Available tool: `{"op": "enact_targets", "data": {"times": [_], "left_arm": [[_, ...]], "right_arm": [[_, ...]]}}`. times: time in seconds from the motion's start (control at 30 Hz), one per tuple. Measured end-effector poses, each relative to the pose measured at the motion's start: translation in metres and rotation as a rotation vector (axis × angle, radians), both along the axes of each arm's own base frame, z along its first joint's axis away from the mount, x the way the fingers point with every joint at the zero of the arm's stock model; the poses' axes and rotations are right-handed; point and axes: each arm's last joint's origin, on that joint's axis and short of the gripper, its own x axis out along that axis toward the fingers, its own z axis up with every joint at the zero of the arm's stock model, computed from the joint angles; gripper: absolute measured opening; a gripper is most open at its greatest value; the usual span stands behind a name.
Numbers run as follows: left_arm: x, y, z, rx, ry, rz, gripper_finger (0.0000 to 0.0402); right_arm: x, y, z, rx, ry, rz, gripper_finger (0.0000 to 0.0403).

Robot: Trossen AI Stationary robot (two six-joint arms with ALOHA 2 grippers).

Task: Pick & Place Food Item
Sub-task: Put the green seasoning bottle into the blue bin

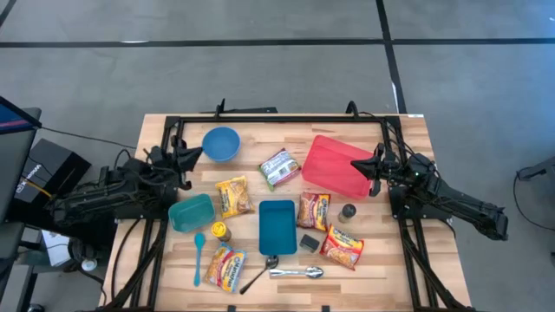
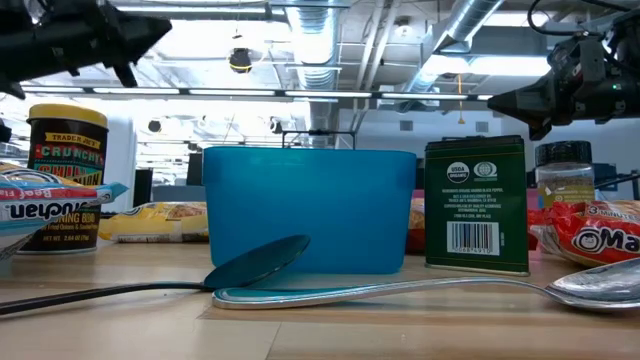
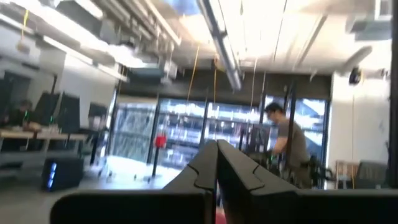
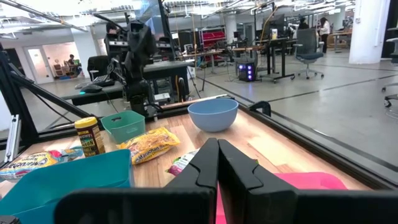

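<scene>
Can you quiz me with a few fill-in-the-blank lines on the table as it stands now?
1. The left gripper is ____, holding nothing.
2. The right gripper hangs over the ____ tray.
3. The round bowl is ____ in colour.
4. The metal spoon lies near the table's ____ edge.

Missing words: shut; red; blue; front

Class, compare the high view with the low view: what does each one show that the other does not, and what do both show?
Only the high view shows the blue bowl, the red tray and the teal spoon. Only the low view shows the ceiling pipes of the room behind. Both show the blue rectangular container, the metal spoon and the dark green tin.
</scene>
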Motion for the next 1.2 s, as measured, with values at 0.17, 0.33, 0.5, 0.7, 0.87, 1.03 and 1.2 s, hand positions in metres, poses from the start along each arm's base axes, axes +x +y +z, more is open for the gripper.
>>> {"op": "enact_targets", "data": {"times": [0.17,0.33,0.5,0.7,0.87,1.03,1.2], "left_arm": [[-0.004,-0.001,0.006,0.023,-0.073,0.0,0.0003],[-0.002,-0.001,0.005,-0.064,-0.091,-0.055,0.0003],[0.003,-0.002,0.002,-0.086,-0.047,-0.164,0.0003],[0.01,-0.003,-0.002,-0.055,0.028,-0.271,0.0003],[0.012,-0.003,-0.004,-0.062,0.044,-0.273,0.0003],[0.012,-0.003,-0.002,-0.055,0.029,-0.273,0.0003],[0.012,-0.003,-0.002,-0.053,0.025,-0.273,0.0003]], "right_arm": [[-0.001,0.0,0.01,0.13,-0.146,0.018,0.0],[-0.004,0.002,0.026,0.244,-0.346,0.07,0.0],[-0.006,0.004,0.032,0.297,-0.404,0.137,0.0],[-0.004,0.009,0.029,0.354,-0.34,0.303,0.0],[-0.003,0.014,0.029,0.35,-0.329,0.361,0.0],[-0.001,0.018,0.03,0.365,-0.346,0.348,0.0],[0.001,0.02,0.028,0.394,-0.344,0.312,0.0]]}}
